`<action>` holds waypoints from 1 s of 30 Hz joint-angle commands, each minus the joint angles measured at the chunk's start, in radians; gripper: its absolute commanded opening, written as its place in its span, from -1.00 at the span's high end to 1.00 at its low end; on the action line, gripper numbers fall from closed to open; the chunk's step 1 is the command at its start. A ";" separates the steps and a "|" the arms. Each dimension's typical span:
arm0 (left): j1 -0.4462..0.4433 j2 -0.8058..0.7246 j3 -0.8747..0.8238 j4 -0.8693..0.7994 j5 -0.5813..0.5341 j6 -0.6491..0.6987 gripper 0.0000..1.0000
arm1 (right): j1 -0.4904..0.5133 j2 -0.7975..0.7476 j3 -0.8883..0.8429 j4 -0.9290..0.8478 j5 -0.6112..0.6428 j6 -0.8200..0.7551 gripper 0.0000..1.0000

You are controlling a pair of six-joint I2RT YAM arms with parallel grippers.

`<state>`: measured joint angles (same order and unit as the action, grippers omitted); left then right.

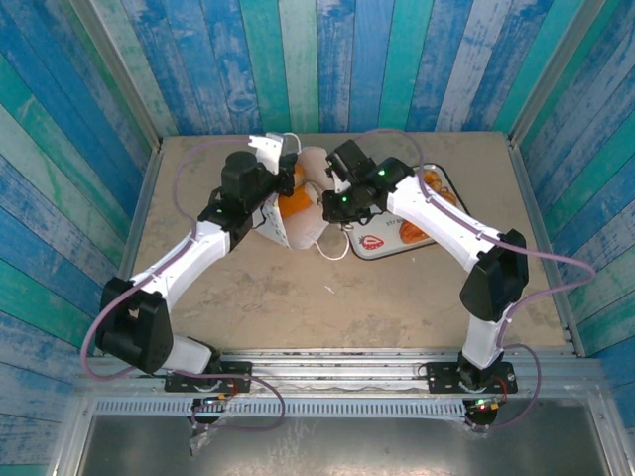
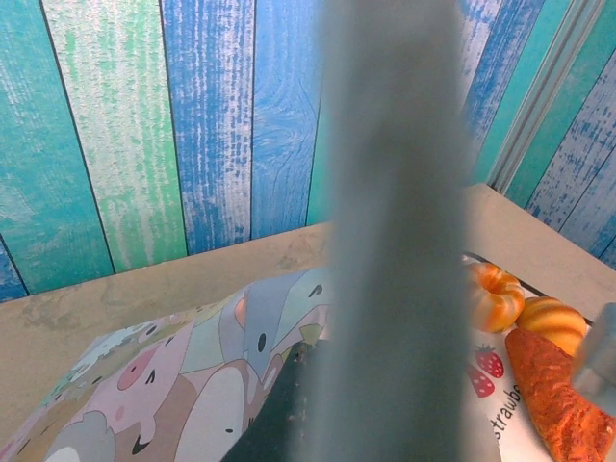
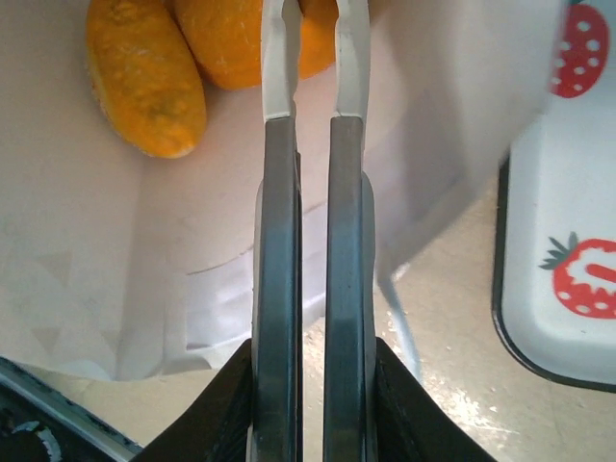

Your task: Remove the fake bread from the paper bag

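While right fingers sit pinched inside paper bag, fake bread ahead, left fingers sit shut at the bag's rim.

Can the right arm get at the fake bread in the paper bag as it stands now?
Probably yes: the right gripper sits inside the open paper bag, tips at the fake bread, nothing between.

I am wearing white shells with black joint housings on my left arm and right arm, lilac cables looping out from the bases at the bottom of the frame. My right gripper is showing dark grey fingers tipped in pale grey.
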<state>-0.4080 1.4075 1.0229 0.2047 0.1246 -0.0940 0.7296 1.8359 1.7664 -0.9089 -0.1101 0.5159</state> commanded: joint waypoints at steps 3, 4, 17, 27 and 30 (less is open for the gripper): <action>-0.005 0.038 0.054 -0.020 -0.046 -0.019 1.00 | 0.019 -0.094 0.037 -0.053 0.123 -0.065 0.99; -0.005 0.039 0.058 -0.023 -0.048 -0.021 1.00 | 0.021 -0.104 0.040 -0.060 0.138 -0.073 0.99; -0.004 0.060 0.110 -0.054 -0.101 -0.036 1.00 | 0.072 -0.250 0.063 -0.131 0.290 -0.166 0.99; -0.005 0.094 0.170 -0.107 -0.133 -0.068 1.00 | 0.090 -0.325 0.091 -0.138 0.337 -0.226 0.99; -0.005 0.112 0.205 -0.151 -0.168 -0.082 1.00 | 0.091 -0.342 0.096 -0.134 0.364 -0.242 0.99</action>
<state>-0.4080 1.4776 1.1774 0.0765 0.0006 -0.1539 0.8139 1.5330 1.8278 -1.0630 0.1955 0.3046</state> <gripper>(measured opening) 0.043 0.266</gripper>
